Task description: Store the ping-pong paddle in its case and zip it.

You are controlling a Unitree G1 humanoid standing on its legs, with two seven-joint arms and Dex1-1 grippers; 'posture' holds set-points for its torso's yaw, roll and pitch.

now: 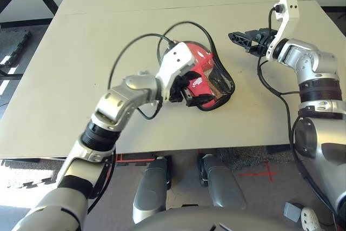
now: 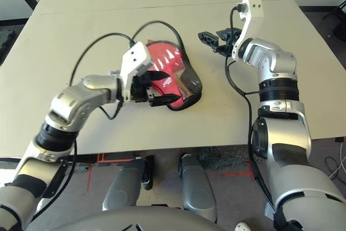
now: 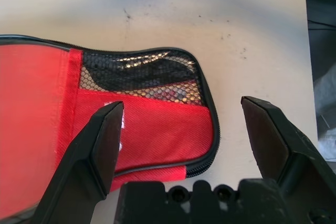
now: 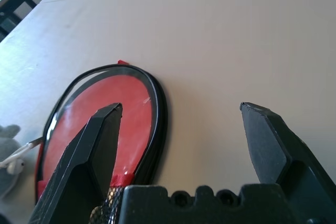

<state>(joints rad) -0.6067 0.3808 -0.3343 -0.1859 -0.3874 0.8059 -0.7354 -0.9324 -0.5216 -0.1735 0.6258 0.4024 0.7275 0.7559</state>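
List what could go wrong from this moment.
The left gripper is open over the narrow handle end of the red fabric case with the black mesh pocket; closing there may pinch fabric rather than the zipper. The right gripper hangs open, apart from the case, so nothing steadies it; a pull could drag it across the beige table.

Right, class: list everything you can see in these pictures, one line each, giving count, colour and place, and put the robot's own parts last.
case: one, red with a black mesh pocket and black zipper edge, lying flat near the middle of the table
table: one, pale beige, under the case
floor markings: red tape lines, on the floor below the table's near edge
left gripper: one, black fingers, open, over the case's narrow end
right gripper: one, black fingers, open, to the right of the case
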